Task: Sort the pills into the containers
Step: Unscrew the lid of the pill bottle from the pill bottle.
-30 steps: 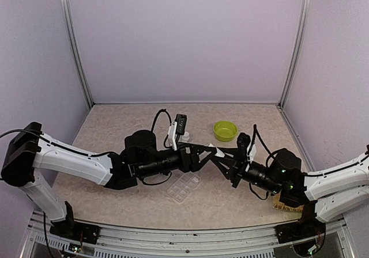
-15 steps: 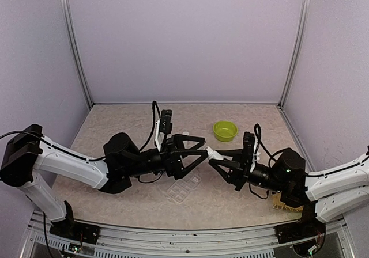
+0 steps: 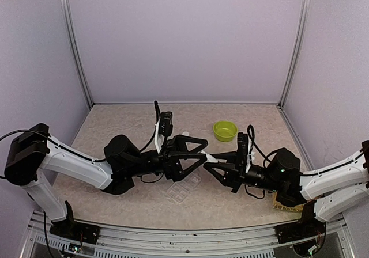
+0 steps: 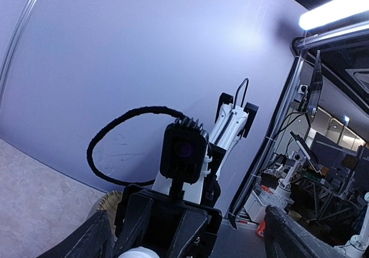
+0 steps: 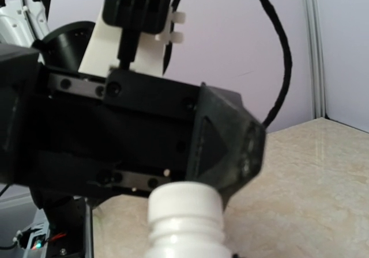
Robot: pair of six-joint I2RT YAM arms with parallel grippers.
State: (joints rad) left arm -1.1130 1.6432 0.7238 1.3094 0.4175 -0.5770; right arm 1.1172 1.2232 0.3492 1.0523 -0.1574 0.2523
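Observation:
My right gripper [image 3: 217, 162] is shut on a small white bottle [image 3: 211, 156], held above the table with its cap pointing left. In the right wrist view the capped bottle [image 5: 184, 215] fills the bottom centre. My left gripper [image 3: 202, 151] faces it with its jaws spread wide, one finger [image 3: 195, 140] above the cap and the other below, apart from it. The left wrist view shows its dark fingers [image 4: 288, 235] far apart and the white cap [image 4: 141, 252] low between them. The clear pill box [image 3: 183, 188] with its containers lies on the table under both grippers. No pills show.
A lime-green bowl [image 3: 225, 131] stands behind the grippers at the centre right. A woven basket [image 3: 283, 203] sits beside the right arm near the front edge. Purple walls close in the table on three sides.
The left arm has drawn back to the left and its jaws have spread wide round the bottle's cap. The right gripper has shifted a little left, still holding the bottle.

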